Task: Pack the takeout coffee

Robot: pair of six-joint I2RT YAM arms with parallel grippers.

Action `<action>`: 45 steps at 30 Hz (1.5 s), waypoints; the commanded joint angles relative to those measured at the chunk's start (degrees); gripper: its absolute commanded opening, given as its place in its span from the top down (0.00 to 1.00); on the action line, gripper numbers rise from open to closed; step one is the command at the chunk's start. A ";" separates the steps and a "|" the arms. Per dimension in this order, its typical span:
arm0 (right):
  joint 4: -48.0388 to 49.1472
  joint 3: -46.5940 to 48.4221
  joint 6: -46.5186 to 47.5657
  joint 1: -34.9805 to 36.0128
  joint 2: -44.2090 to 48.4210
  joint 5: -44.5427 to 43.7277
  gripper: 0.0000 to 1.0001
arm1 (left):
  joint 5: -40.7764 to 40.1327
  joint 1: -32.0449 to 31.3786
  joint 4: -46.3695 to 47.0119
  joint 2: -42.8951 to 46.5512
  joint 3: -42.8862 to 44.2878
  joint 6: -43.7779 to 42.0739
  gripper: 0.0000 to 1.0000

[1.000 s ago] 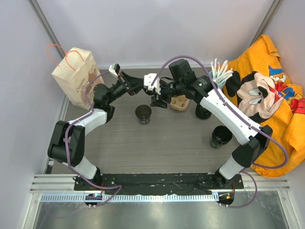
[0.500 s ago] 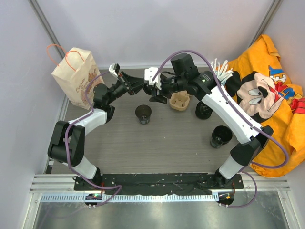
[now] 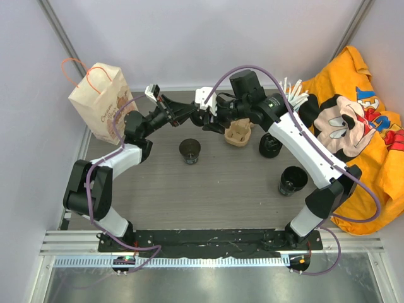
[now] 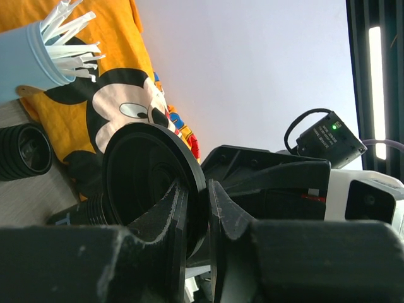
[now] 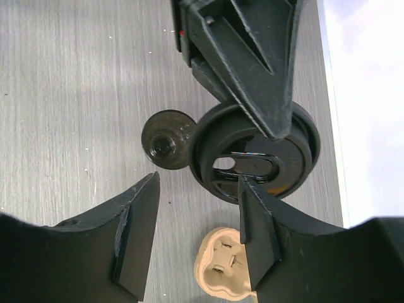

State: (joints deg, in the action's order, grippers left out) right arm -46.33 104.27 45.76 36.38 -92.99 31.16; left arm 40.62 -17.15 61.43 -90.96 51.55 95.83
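Blk cup (image 3: 189,150), blk lid (image 5: 265,161); tan carrier (image 3: 238,135); orange cloth (image 3: 372,158) w/ cartoon mouse print; grey woodgrain table (image 3: 233,189).

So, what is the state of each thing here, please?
Left gripper: shut on the lid.
Right gripper: open, empty.
Coffee cup: upright, uncovered, on the table.
Carrier: empty.
Paper bag: standing upright.

Paper bag (image 3: 100,101) far left; orange cloth (image 3: 360,120) right.

Bright, even light, soft shadows; left pincer (image 4: 196,192) blurs up close, light strip (image 4: 377,95) glares white
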 commanded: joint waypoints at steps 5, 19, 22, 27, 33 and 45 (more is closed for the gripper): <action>2.64 2.34 -0.84 -0.34 -1.05 1.45 0.47 | 0.78 -0.43 2.20 1.75 1.54 0.50 1.00; 3.35 3.04 -2.25 -0.26 -2.90 3.65 0.55 | 0.69 -0.61 2.47 1.31 1.62 0.58 1.00; 3.35 3.22 -2.43 -0.26 -2.99 3.82 0.58 | 0.51 -0.61 2.55 1.22 1.45 0.58 1.00; 3.44 2.96 -2.43 -0.17 -3.51 3.56 0.65 | 0.42 -0.70 2.73 1.13 1.62 0.76 1.00; 3.87 3.05 -2.95 -0.08 -4.04 3.47 0.79 | 0.34 -0.70 3.17 1.13 1.62 1.11 1.00; 4.23 3.57 -3.92 0.09 -3.95 2.07 0.99 | -0.10 -0.61 4.05 1.05 1.45 1.02 0.66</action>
State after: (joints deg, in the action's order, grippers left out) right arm -44.47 105.67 42.65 35.86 -96.53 32.86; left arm 40.47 -17.43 61.49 -90.98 51.55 96.31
